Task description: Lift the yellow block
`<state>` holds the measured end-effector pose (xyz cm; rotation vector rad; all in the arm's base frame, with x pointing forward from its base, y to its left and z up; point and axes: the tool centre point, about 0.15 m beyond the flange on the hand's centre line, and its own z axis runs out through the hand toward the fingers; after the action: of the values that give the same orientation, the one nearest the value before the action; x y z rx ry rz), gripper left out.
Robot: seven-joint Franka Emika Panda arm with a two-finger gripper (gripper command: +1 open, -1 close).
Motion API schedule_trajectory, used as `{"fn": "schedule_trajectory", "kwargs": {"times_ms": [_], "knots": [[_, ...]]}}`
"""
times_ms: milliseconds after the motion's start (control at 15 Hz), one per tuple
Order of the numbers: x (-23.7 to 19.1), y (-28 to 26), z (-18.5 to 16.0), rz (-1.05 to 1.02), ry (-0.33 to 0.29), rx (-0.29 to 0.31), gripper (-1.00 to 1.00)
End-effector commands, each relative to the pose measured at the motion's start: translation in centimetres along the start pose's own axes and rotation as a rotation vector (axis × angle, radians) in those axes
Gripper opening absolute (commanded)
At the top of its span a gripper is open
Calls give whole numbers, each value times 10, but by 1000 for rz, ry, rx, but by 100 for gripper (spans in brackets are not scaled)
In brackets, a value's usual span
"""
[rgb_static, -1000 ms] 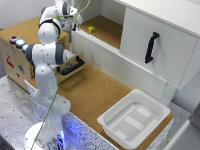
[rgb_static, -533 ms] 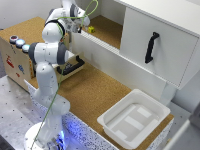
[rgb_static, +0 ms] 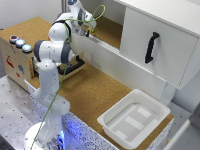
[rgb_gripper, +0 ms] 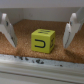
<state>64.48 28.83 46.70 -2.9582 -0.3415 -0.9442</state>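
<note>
This is a robotics lab test bench, not a lived-in room. A white robot arm is bolted to a perforated metal table, and beside that arm a cork-covered board carries a mock white cabinet with a black handle, an empty white plastic tray, and a wooden box with coloured push buttons.

The small bright yellow cube-shaped block, a dark U-shaped mark on its facing side, sits flat and upright on a brown cork surface.
</note>
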Motion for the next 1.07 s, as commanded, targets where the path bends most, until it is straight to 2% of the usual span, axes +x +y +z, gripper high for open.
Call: {"fn": "schedule_trajectory", "kwargs": {"times_ms": [0,400,600,867,1000], "knots": [[34,-2,34,-84,-56,-41,-100],[26,-11,34,-88,-65,-53,-100],[17,-16,23,-88,-58,-66,-100],[-4,-26,-12,-106,-13,-78,-100],[-24,-33,-42,-142,15,-84,-100]]}}
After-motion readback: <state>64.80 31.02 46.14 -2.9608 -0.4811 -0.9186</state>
